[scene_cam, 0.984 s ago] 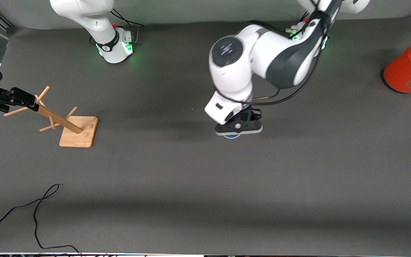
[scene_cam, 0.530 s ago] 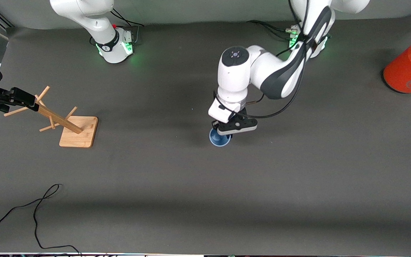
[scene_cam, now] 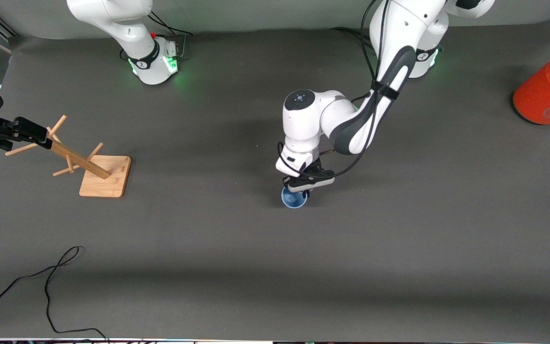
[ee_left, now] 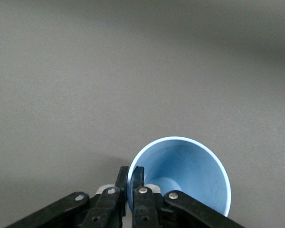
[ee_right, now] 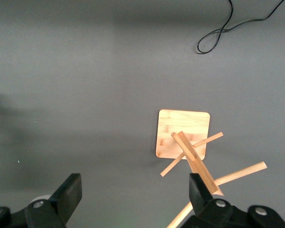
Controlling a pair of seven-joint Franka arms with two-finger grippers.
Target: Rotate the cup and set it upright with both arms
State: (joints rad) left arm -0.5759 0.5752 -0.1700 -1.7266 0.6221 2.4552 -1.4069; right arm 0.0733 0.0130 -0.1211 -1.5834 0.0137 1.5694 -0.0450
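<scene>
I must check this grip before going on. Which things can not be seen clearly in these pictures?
- Cup base, front view: not visible, so touching the table or not is unclear.
- Left gripper shut on the cup wall; the inner finger's contact is only partly shown.
- Right gripper, front view: cut off by the edge.
- Orange cylinder: cut by the edge.

Near the middle of the table [scene_cam: 399, 239]: the cup [scene_cam: 294, 198], pinched at its rim by the left gripper [scene_cam: 304, 190]. Toward the right arm's end: a wooden mug tree [scene_cam: 91, 167], with the right gripper [ee_right: 133, 194] up above it, fingers wide apart. Nearer the front camera than the mug tree: a cable [scene_cam: 50, 286]. At the left arm's end: a big can [scene_cam: 549, 91].
</scene>
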